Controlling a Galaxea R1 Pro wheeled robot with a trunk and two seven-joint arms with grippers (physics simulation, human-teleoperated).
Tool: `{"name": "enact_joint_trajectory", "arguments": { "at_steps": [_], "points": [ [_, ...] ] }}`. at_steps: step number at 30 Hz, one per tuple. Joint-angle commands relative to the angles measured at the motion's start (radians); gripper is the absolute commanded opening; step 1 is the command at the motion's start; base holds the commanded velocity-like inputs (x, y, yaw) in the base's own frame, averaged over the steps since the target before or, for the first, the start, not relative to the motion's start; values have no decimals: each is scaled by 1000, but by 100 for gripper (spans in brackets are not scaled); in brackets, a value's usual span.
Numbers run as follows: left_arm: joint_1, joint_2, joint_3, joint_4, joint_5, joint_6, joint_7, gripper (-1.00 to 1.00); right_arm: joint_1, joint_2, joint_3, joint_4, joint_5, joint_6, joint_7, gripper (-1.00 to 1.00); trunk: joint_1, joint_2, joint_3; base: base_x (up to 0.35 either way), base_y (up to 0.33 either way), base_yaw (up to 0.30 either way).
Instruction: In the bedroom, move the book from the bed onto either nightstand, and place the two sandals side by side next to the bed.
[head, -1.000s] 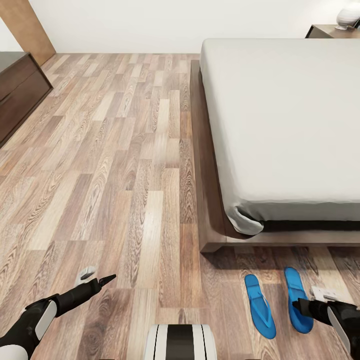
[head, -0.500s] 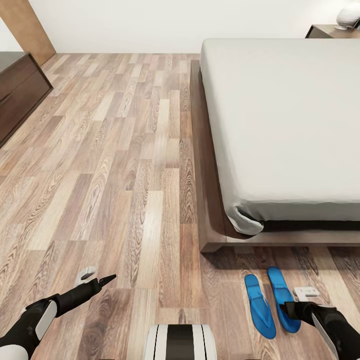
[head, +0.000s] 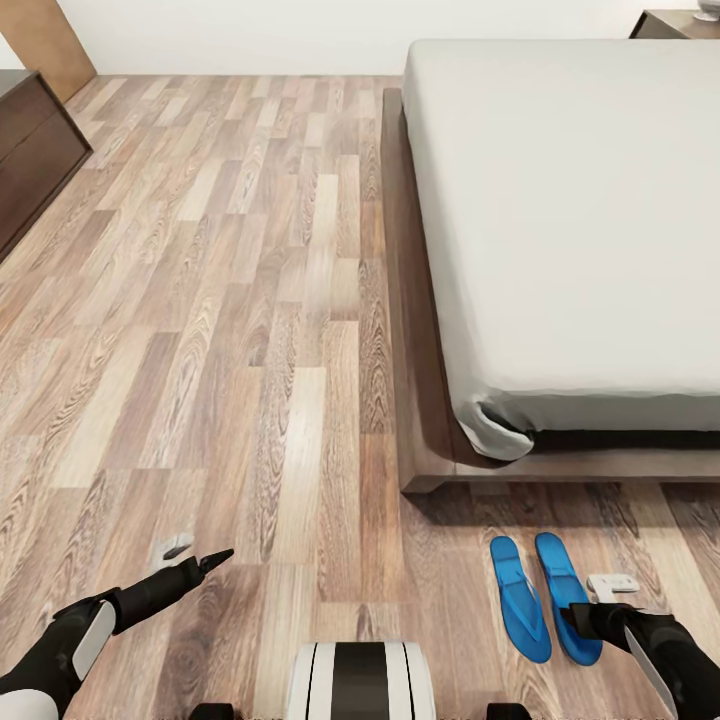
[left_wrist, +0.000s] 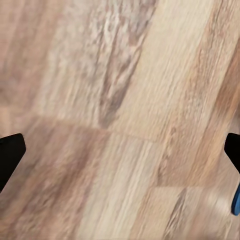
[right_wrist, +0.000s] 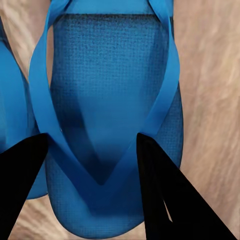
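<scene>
Two blue sandals (head: 540, 598) lying flat on the wood floor (head: 250, 330), side by side, very close together, just past the foot corner of the bed (head: 570, 230). Toes pointing away from the bed frame. Big grey mattress bare on top.

Right gripper (head: 585, 620) down low at the toe end of the sandal on the right. In the right wrist view, two black fingers (right_wrist: 160, 185) spread wide, one on each side of that sandal (right_wrist: 112, 100). Not pinching it. Cannot tell if touching it.

Left gripper (head: 205, 560) over bare floor, well apart from the sandals. In the left wrist view, black tips (left_wrist: 10, 155) far apart at both edges, wide open, holding nothing.

Dark wood sideboard (head: 30, 150) far off on the left side.
</scene>
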Motion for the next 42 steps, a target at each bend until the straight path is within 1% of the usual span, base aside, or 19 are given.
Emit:
{"name": "enact_joint_trajectory", "arguments": {
  "at_steps": [1, 4, 23, 33, 36, 38, 39, 40, 42],
  "points": [
    [0, 0, 2, 0, 6, 8, -2, 100, 0, 0, -5, -2, 0, 6, 6, -100, 0, 0, -5, 0, 0, 0],
    [0, -1, 2, 0, 6, 8, -3, 100, 0, 0, -9, -2, 1, 6, 6, -100, 2, -1, -16, 0, 0, 0],
    [0, -2, 2, 0, 6, 8, -2, 100, 0, 0, -7, -3, 1, 6, 6, -100, 2, -1, -16, 15, -30, 0],
    [0, -2, 0, 0, 6, 8, -2, 100, 0, 0, -5, -2, 1, 6, 6, -100, 6, -4, -55, 0, 0, 0],
    [0, -2, 1, 0, 6, 8, -2, 100, 0, 0, -7, -9, 1, 1, 6, -100, 6, -4, -55, 0, 0, 0],
    [0, -1, 1, 0, 6, 8, -2, 100, 0, 0, -6, -8, 1, -40, 6, -100, 6, -4, -55, 0, 0, 0],
    [0, -1, 1, 0, 6, 8, -2, 100, 0, 0, -6, -5, 0, -83, 6, -100, 6, -4, -55, 0, 0, 0],
    [0, -1, 1, 0, 6, 8, -2, 100, 0, 0, -7, -4, 0, -107, 6, -100, 6, -4, -55, 0, 0, 0],
    [0, -2, 1, 0, 6, 8, -2, 100, 0, 0, -8, -3, -1, -136, 6, -100, 6, -4, -55, 0, 0, 0]
  ]
}}
